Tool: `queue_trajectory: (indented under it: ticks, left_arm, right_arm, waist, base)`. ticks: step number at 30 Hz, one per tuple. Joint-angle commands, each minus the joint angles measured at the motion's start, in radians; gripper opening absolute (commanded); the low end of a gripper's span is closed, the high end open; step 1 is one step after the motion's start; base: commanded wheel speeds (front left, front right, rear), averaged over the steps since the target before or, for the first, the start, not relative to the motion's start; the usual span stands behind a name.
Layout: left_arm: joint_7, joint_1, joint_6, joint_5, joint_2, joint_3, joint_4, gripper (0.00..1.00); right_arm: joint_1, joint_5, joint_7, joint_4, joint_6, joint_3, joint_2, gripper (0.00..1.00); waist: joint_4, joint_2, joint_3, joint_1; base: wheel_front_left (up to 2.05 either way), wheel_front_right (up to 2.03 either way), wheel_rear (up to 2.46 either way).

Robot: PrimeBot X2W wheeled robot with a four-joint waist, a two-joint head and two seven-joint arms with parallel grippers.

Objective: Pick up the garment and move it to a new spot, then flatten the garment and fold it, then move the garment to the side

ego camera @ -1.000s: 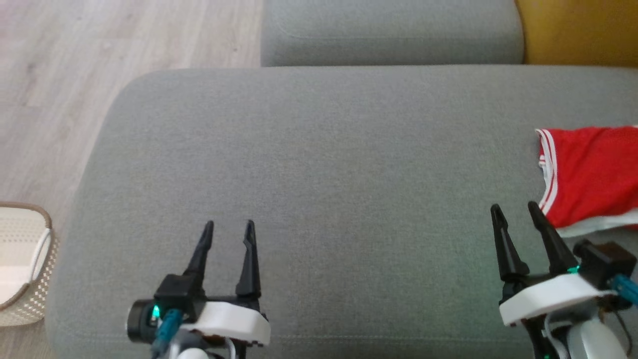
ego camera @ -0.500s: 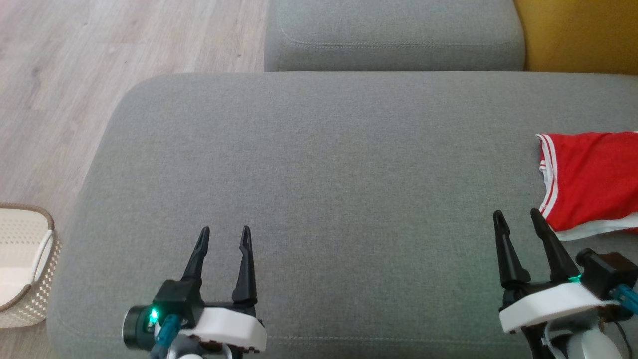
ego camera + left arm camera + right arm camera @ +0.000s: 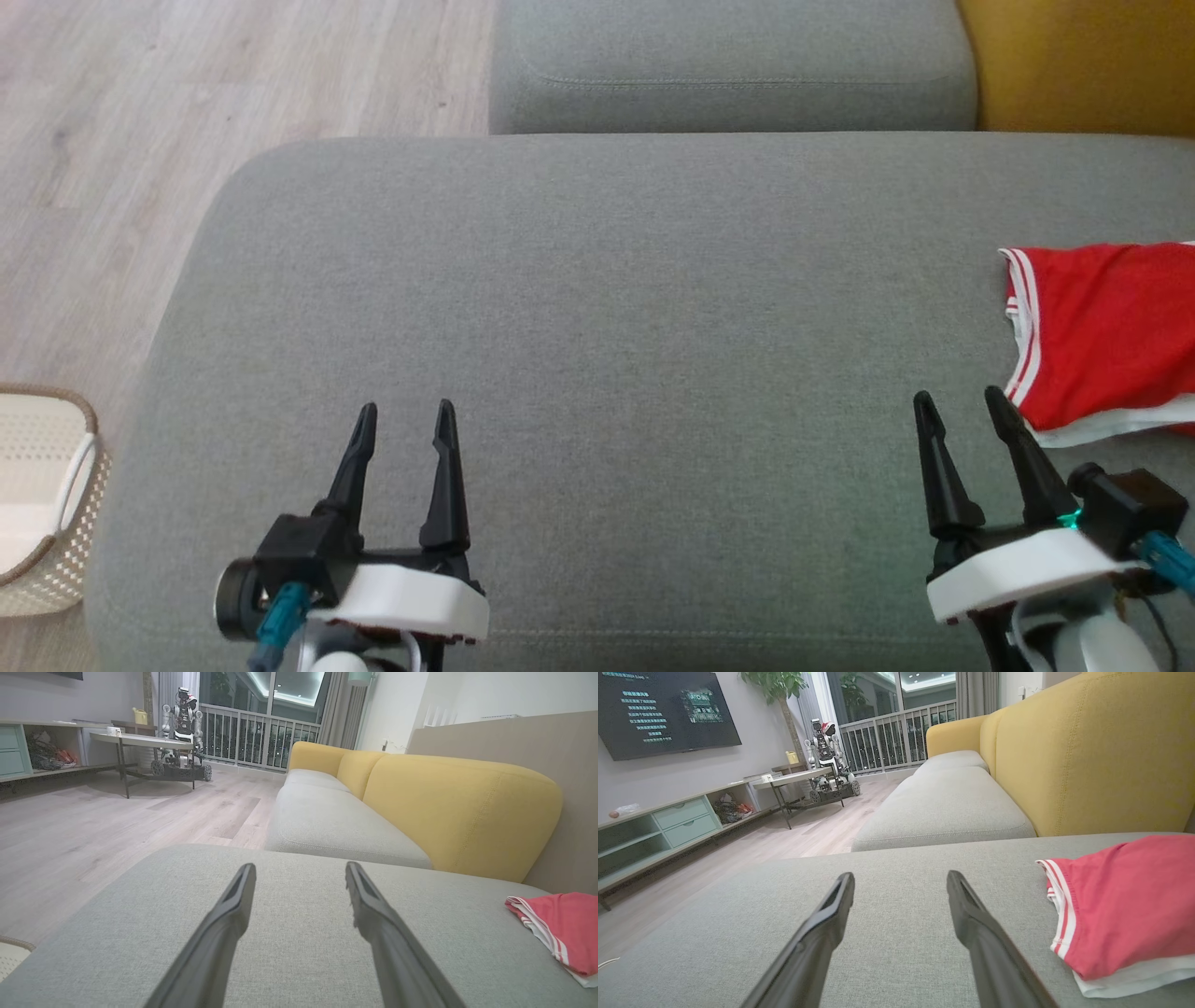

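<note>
The left gripper point(image 3: 407, 406) and right gripper point(image 3: 958, 395) are wide open and empty. The soft red garment point(image 3: 1111, 336) lies just beside the right one.

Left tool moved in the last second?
Yes, slightly: the left tool has drifted left, closer to the wicker basket beside the grey cushion.

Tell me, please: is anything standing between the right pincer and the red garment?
Nothing visible does. The open right pincer points over bare grey cushion, and the red garment lies to its right, with no object between them.
</note>
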Motion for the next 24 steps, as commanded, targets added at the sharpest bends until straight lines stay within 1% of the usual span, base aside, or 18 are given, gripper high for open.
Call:
queue_trajectory:
  ticks: [1, 12, 15, 18, 19, 22, 24]
  left_arm:
    - [-0.005, -0.025, -0.007, -0.001, 0.000, 0.035, -0.034, 1.00]
    - [-0.005, -0.010, -0.051, -0.041, 0.000, 0.052, -0.031, 1.00]
    - [-0.005, -0.005, -0.041, -0.065, 0.000, 0.070, -0.037, 1.00]
    - [-0.005, -0.002, -0.035, -0.064, 0.000, 0.078, -0.029, 1.00]
    - [0.000, 0.026, -0.038, -0.062, 0.002, 0.039, 0.003, 0.00]
    - [0.001, 0.047, -0.038, -0.063, 0.002, 0.032, 0.047, 0.00]
    - [0.004, 0.047, -0.040, -0.085, 0.002, 0.035, 0.044, 0.00]
  right_arm:
    - [-0.019, -0.008, -0.014, -0.041, 0.000, 0.022, -0.003, 1.00]
    - [-0.011, -0.012, -0.010, -0.051, 0.000, 0.016, -0.002, 1.00]
    - [-0.012, -0.014, -0.009, -0.051, 0.000, 0.021, -0.001, 1.00]
    - [-0.014, -0.014, -0.010, -0.050, 0.000, 0.025, -0.001, 1.00]
    - [0.012, -0.007, -0.003, -0.013, 0.000, -0.001, 0.001, 0.00]
    - [0.019, -0.005, -0.001, 0.034, 0.000, 0.000, 0.002, 0.00]
    - [0.017, 0.017, 0.003, 0.035, 0.000, 0.000, 0.002, 0.00]
  waist:
    - [0.002, -0.0001, -0.001, 0.0001]
    - [0.008, -0.0001, -0.004, 0.0001]
    - [0.008, -0.0001, -0.004, 0.0001]
    - [0.007, -0.0001, -0.005, 0.0001]
    - [0.007, -0.0001, -0.005, 0.0001]
    - [0.007, -0.0001, -0.005, 0.0001]
    - [0.005, -0.0001, -0.005, 0.0001]
  base:
    - [0.00, 0.00, 0.00]
    - [0.00, 0.00, 0.00]
    - [0.00, 0.00, 0.00]
    - [0.00, 0.00, 0.00]
    - [0.00, 0.00, 0.00]
    - [0.00, 0.00, 0.00]
    - [0.00, 0.00, 0.00]
